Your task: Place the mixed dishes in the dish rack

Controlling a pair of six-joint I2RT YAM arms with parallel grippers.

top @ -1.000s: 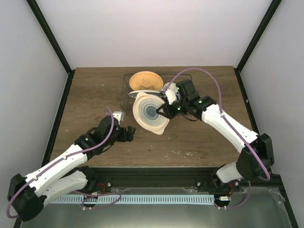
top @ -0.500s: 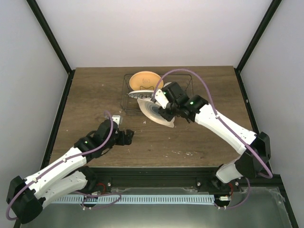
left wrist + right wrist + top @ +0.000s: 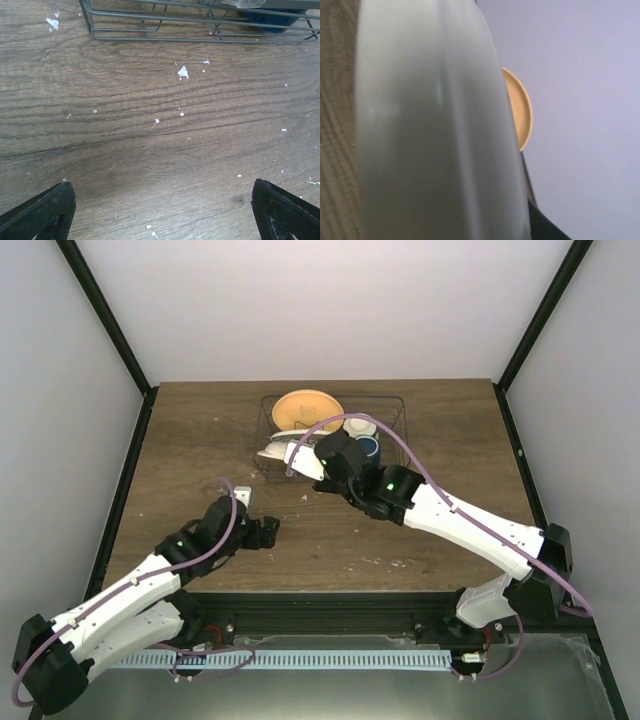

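The dish rack (image 3: 392, 415) stands at the back middle of the table. An orange plate (image 3: 303, 408) stands upright in it, with a small white bowl (image 3: 361, 427) and a dark blue mug (image 3: 369, 447) to its right. My right gripper (image 3: 312, 457) is shut on the pale plate (image 3: 274, 453), which is tilted edge-on over the rack's front left corner. In the right wrist view that plate (image 3: 435, 135) fills the frame and hides the fingers, with the orange plate (image 3: 518, 112) behind it. My left gripper (image 3: 270, 530) is open over bare wood, nothing between its fingertips (image 3: 37, 212).
The rack's front wires (image 3: 200, 37) and the blue mug (image 3: 272, 22) lie just beyond my left gripper. Small white crumbs (image 3: 183, 72) dot the wood in front of the rack. Black frame posts stand at the table's back corners.
My right arm has swung the pale plate left and turned it from face-up to edge-on at the rack's front left. The left gripper has shifted only slightly.
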